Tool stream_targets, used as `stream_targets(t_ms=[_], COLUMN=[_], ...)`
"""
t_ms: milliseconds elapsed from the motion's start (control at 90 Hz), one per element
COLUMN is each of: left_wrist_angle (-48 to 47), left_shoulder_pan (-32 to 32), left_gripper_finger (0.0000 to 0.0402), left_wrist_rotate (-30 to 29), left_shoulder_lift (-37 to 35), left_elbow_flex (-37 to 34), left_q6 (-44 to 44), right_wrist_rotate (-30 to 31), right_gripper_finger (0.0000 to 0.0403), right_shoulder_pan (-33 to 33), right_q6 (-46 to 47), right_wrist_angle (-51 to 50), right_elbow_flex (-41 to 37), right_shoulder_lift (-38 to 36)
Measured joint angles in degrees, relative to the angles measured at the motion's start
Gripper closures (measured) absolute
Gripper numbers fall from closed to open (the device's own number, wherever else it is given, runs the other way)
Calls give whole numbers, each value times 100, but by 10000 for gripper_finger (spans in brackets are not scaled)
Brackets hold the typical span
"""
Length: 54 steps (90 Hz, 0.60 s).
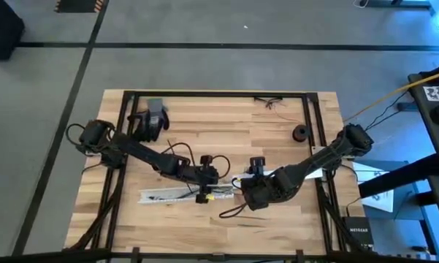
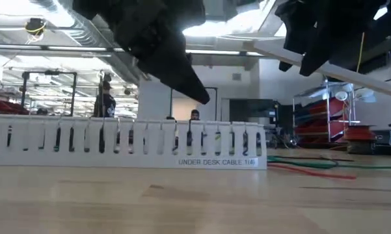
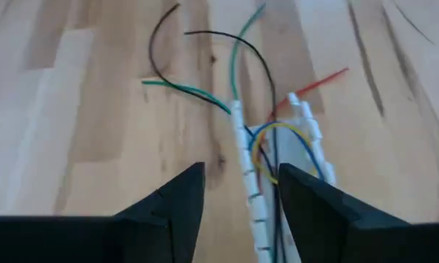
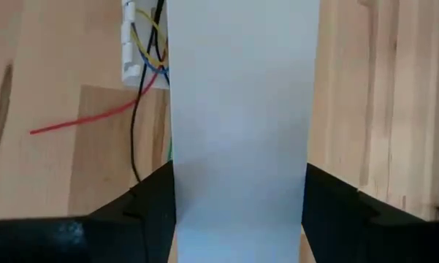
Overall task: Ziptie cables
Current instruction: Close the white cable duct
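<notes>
The left gripper (image 3: 237, 193) is hovering over the slotted white cable tray (image 1: 172, 193) at the table's (image 1: 226, 131) front centre, fingers apart, holding nothing. The cables (image 3: 237, 73) are spilling out of the tray's end onto the wood. The right gripper (image 4: 237, 193) is clamping a flat white strip (image 4: 241, 109) between its 2 fingers beside that end
</notes>
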Motion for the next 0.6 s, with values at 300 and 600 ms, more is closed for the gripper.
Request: stream_targets(t_ms=[300,600], left_wrist_angle=[-102,-631], left_shoulder_pan=[9,-15], left_gripper_finger=[179,27], left_wrist_rotate=[-182,-171], left_shoulder_lift=[-55,-55], left_elbow_flex=[369,634], left_q6=[19,-286], right_wrist_rotate=[53,33], right_gripper_finger=[173,173], right_shoulder_pan=[0,0], right_q6=[-20,31], right_wrist_angle=[-109,-179], right_elbow_flex=[0,9], right_shoulder_lift=[0,0])
